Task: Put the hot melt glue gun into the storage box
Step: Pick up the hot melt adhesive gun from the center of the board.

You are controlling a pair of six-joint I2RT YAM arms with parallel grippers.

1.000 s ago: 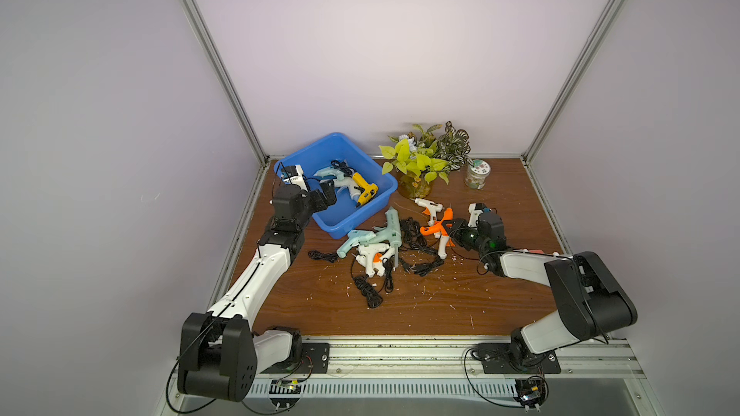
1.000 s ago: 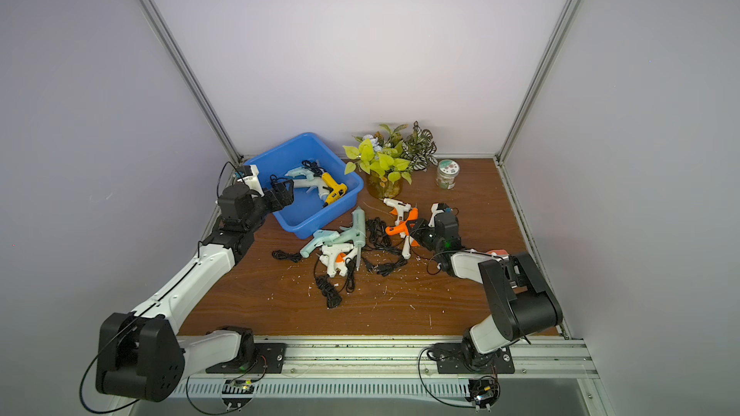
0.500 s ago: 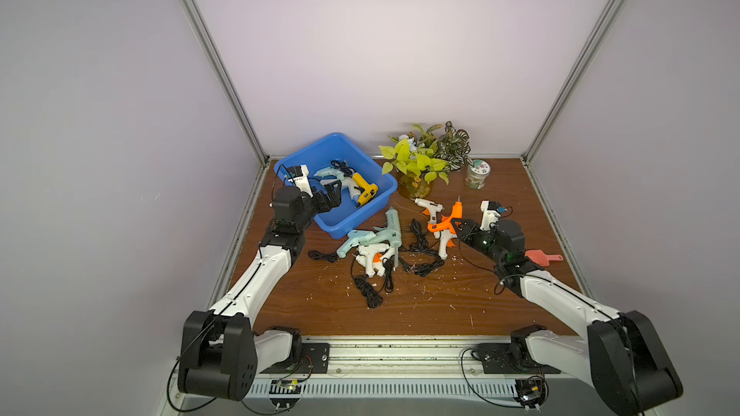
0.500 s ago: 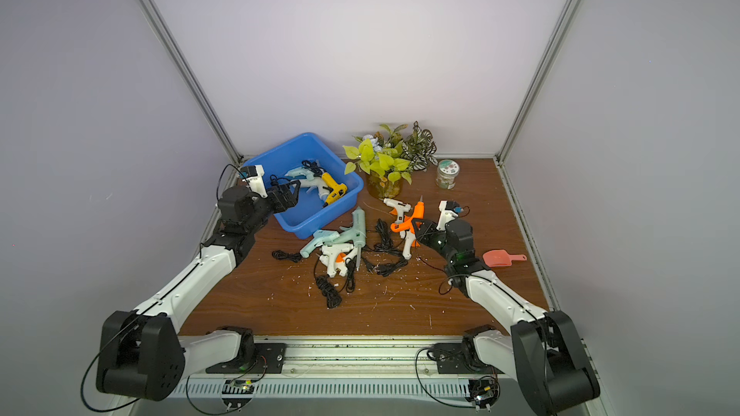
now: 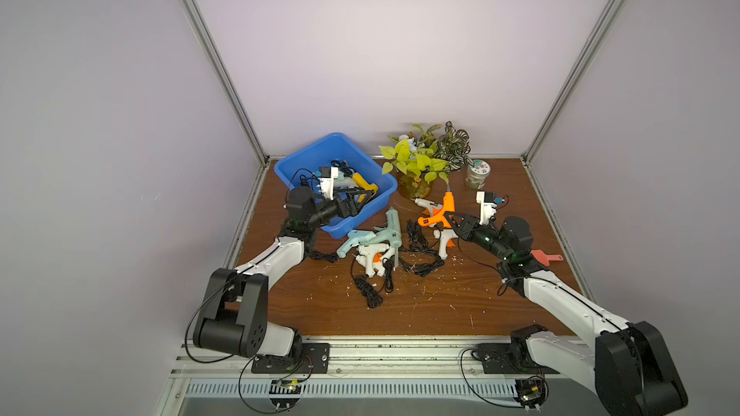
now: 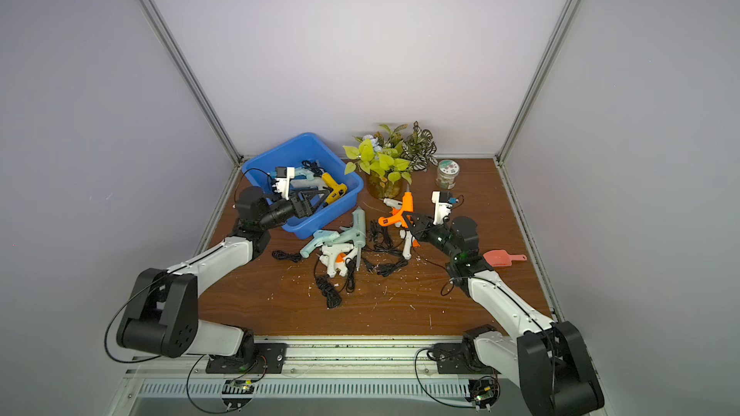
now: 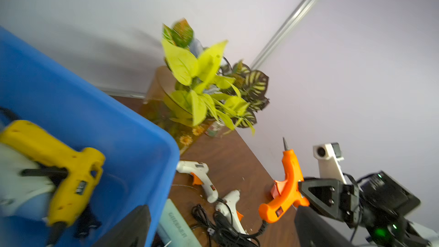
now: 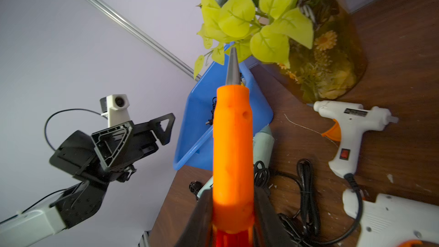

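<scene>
The right gripper (image 5: pixel 451 218) clamped the orange glue gun (image 5: pixel 448 204), nozzle toward twelve o'clock; the left gripper (image 5: pixel 365 196), jaws spread, hung over the storage box (image 5: pixel 305 153).

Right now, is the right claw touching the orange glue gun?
Touching. The right wrist view shows the right claw closed on the orange glue gun, pressing both its sides.

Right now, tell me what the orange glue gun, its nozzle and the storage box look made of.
The orange glue gun looks moulded plastic, matte, evenly coloured; its nozzle probably metal, grey tapered cone, dull sheen; the storage box likely plastic, smooth, slightly glossy, rolled rim.
</scene>
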